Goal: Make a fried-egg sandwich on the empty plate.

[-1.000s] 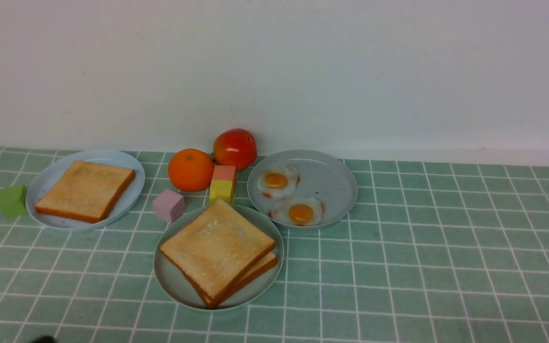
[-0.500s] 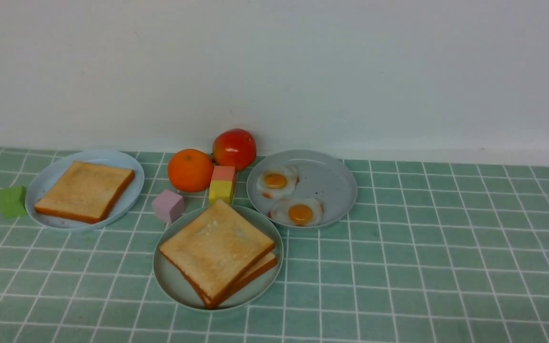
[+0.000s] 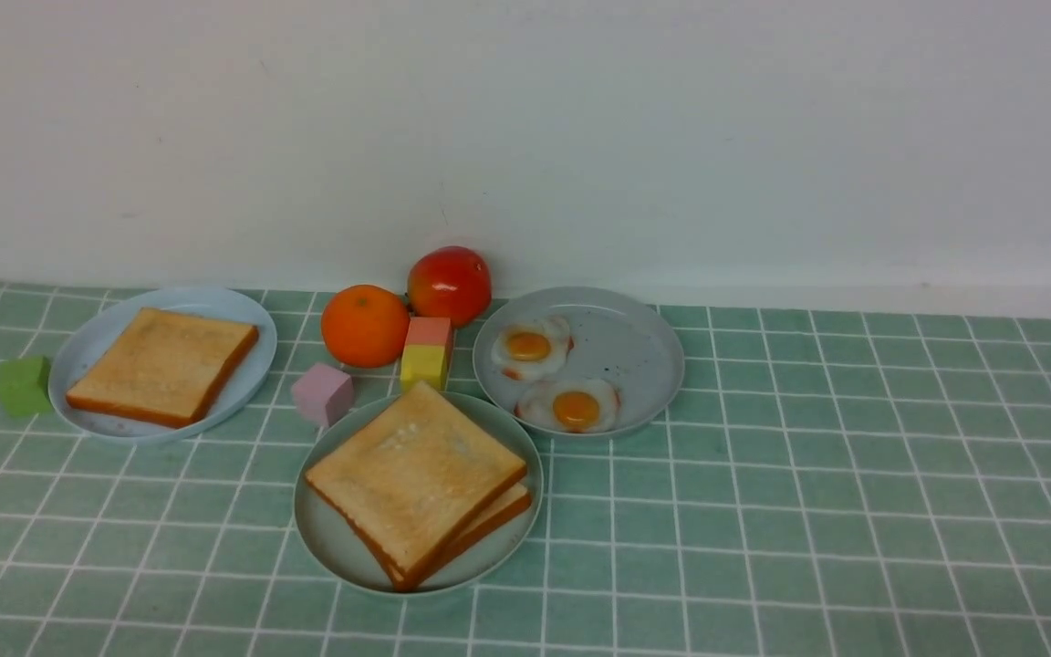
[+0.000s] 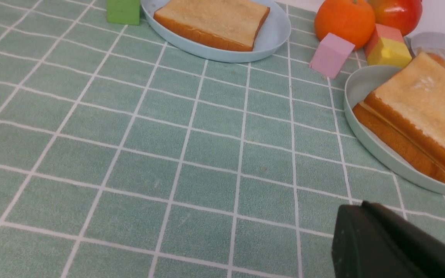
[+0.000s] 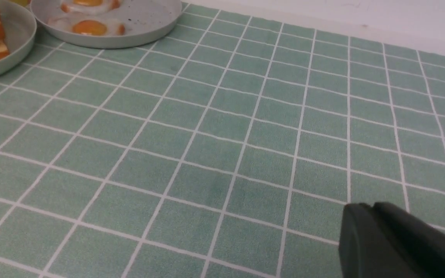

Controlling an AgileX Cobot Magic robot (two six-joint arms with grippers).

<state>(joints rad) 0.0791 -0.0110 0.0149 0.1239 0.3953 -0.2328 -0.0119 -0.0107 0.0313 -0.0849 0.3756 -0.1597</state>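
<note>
At one o'clock from the left gripper [image 4: 363,207], stacked toast slices [image 3: 416,474] lie on the mint-green plate [image 3: 329,538], well apart from its closed jaws. From the right gripper [image 5: 365,207], they lie toward ten o'clock; its jaws are shut.

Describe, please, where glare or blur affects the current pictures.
Front view: small highlight on the red fruit, faint sheen on the egg yolks; left wrist view: left gripper dark and soft; right wrist view: right gripper likewise blurred, tablecloth sharper.
</note>
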